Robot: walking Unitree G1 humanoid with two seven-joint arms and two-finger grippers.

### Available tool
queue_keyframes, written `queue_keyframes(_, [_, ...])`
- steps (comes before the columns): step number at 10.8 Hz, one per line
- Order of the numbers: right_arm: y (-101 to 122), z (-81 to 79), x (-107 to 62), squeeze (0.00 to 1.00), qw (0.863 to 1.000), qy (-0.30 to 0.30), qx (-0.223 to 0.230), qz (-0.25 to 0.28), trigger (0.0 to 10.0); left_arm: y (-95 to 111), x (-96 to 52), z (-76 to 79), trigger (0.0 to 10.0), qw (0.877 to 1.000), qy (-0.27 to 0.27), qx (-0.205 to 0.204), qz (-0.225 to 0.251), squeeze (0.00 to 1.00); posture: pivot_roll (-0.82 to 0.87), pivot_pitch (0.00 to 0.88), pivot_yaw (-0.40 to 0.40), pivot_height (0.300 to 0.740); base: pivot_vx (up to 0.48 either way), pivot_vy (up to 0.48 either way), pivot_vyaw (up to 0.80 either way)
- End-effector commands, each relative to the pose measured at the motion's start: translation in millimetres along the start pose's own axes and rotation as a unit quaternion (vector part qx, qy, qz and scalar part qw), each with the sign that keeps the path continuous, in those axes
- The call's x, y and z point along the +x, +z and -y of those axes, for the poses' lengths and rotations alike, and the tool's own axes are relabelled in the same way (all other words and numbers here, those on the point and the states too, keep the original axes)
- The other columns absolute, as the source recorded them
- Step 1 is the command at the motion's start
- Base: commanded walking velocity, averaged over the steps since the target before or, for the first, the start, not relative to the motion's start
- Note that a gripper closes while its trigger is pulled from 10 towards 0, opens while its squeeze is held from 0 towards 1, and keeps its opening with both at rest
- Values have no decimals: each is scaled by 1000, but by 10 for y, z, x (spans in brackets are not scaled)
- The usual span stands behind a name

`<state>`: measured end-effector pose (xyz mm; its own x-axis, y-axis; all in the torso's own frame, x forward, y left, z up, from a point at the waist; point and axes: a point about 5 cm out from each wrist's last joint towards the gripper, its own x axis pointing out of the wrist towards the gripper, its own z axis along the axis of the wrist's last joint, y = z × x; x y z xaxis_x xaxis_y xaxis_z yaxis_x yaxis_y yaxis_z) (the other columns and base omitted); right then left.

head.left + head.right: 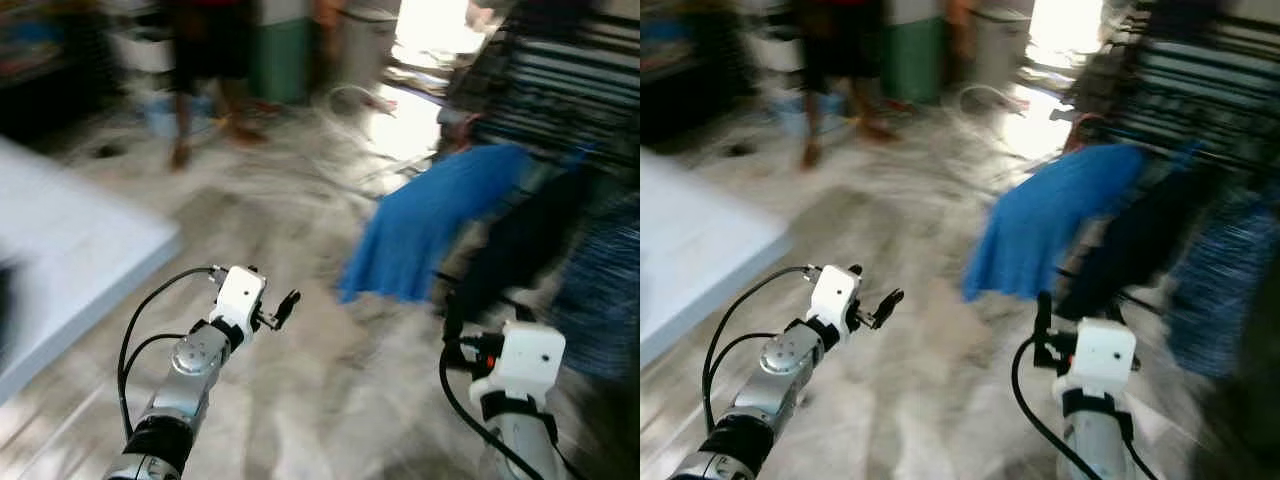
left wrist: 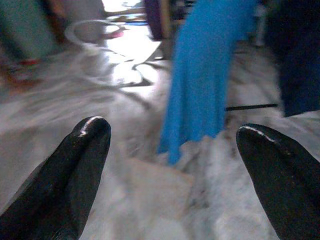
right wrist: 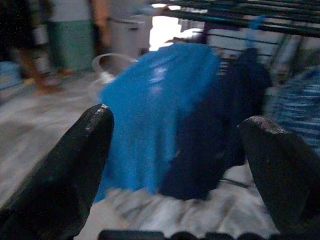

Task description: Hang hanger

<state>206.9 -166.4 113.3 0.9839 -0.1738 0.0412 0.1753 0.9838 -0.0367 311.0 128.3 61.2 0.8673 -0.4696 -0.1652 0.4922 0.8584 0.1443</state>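
The views are blurred. A bright blue garment (image 1: 430, 230) hangs from a dark drying rack (image 1: 560, 70) ahead on my right, with a dark navy garment (image 1: 520, 250) beside it. A blue hanger hook (image 3: 253, 29) seems to top the navy garment. My left gripper (image 1: 288, 303) is raised over the floor, left of the blue garment and apart from it, open and holding nothing. Seen from the left wrist, the left gripper (image 2: 175, 135) faces the blue garment (image 2: 200, 75). My right gripper (image 1: 453, 318) stands open just below the garments, and nothing sits between its fingers (image 3: 75, 170).
A white flat surface (image 1: 70, 260) juts in from the left. A person's legs (image 1: 200, 90) stand at the far left, near a green-and-white object (image 1: 280, 50). A patterned blue cloth (image 1: 600, 290) hangs at the right edge. A white ring-shaped thing (image 2: 95, 30) lies on the marbled floor (image 1: 300, 400).
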Motion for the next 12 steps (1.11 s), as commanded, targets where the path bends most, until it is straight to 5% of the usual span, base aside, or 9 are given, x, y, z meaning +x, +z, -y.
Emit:
queue_keyframes(1, [-1, 60, 14, 0, 1000, -13, -9, 0, 10000, 70, 84, 118, 10000, 1000, -23, 4, 9, 0, -16, 57, -8, 740, 442, 0, -563])
queue_keyframes(5, [-8, 48, 51, 0, 1000, -17, -9, 4, 10000, 83, 119, 123, 10000, 1000, -27, 2, 7, 0, -12, 43, 1, 740, 433, 61, -122])
queue_keyframes(12, [-48, 43, 42, 0, 1000, -25, -9, -3, 10000, 73, 151, 131, 10000, 999, -36, -7, -6, 0, -18, 45, 14, 740, 292, 378, -195])
